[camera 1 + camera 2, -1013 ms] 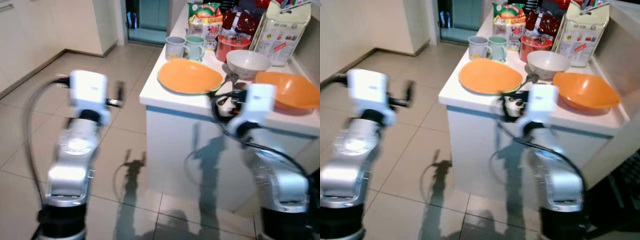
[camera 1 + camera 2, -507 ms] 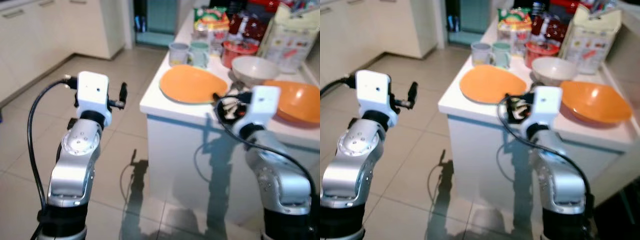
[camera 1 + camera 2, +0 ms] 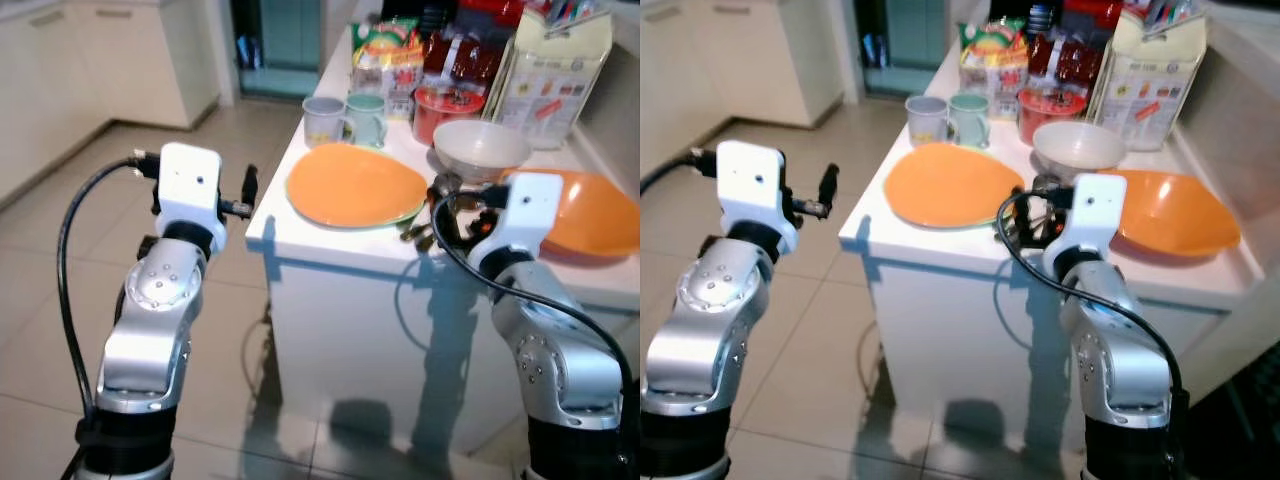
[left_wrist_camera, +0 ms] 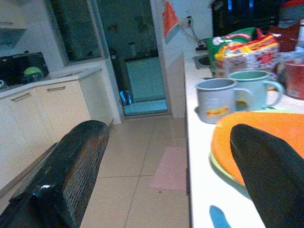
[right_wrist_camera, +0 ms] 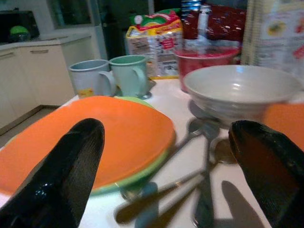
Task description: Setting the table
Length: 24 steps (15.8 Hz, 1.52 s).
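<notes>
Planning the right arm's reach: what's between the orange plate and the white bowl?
Several spoons lie on the white counter between the orange plate and the white bowl, per the right wrist view.

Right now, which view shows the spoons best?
The right wrist view: the spoons lie close between the open fingers, beside the orange plate and white bowl. Both eye views show them small, partly behind the right gripper.

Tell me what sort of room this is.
Most likely a home kitchen: a white counter carries an orange plate, mugs and food packets, with cream cabinets and a tiled floor alongside.
</notes>
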Available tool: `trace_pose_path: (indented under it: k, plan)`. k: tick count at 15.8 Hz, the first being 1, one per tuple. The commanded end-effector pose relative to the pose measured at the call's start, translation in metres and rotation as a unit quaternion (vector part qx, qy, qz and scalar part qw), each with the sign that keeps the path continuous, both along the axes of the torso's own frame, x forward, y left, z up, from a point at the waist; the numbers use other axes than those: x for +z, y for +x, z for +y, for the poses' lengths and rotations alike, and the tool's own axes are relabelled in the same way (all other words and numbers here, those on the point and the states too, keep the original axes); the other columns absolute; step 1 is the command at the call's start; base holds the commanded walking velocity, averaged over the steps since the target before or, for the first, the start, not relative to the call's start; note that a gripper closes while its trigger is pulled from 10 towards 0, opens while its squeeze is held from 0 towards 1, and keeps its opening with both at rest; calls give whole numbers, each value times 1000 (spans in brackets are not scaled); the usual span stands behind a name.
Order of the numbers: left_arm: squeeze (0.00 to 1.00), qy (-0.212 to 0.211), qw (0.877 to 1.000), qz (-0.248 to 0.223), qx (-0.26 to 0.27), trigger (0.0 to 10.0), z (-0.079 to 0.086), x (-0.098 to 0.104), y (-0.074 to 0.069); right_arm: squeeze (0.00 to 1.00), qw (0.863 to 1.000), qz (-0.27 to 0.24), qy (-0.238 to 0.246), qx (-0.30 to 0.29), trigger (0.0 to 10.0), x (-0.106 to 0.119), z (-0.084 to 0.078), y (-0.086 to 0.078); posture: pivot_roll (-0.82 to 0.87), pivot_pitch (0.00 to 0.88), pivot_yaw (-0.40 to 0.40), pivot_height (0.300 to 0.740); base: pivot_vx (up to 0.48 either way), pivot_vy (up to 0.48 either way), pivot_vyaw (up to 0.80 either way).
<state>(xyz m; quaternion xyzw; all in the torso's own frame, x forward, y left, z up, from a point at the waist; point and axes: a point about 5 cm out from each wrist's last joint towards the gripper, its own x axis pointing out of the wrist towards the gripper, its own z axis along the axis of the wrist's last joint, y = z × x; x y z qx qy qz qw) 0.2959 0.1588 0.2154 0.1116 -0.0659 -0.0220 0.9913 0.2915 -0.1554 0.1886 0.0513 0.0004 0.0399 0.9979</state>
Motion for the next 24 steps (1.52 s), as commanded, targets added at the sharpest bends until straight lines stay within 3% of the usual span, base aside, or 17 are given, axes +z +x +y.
trace_pose_path:
  k: [1, 10, 15, 18, 20, 22, 24]
  plan:
    - [0, 2, 1000, -1, 13, 10000, 7, 1, 0, 0, 1000, -5, 3, 14, 10000, 4, 8, 0, 30, 0, -13, 740, 307, 0, 0]
    - [0, -20, 1000, 18, -6, 10000, 6, -9, 3, 0, 1000, 0, -10, 28, 10000, -3, 11, -5, 8, 0, -12, 740, 98, 0, 0]
    - [0, -29, 998, 45, -12, 10000, -5, -28, 12, 0, 1000, 8, -23, 8, 10000, -6, 1, -10, -38, 0, -18, 740, 0, 0, 0]
    - [0, -38, 998, 53, 25, 10000, 15, -26, 9, 0, 999, 13, -17, 29, 10000, -9, 17, 2, 26, 0, -40, 740, 0, 0, 0]
    - [0, -28, 995, 71, 64, 10000, 36, -32, 6, 0, 998, 21, -25, 45, 10000, -12, 31, 22, 32, 0, -25, 740, 0, 0, 0]
    - [0, -29, 996, 81, 38, 10000, 30, -28, 7, 0, 995, 23, -64, 67, 10000, -2, 28, 64, 63, 0, -23, 740, 0, 0, 0]
    - [0, -30, 995, 89, 18, 10000, 26, -32, 10, 0, 992, 24, -95, 82, 10000, 2, 30, 83, 44, 0, -15, 740, 0, 0, 0]
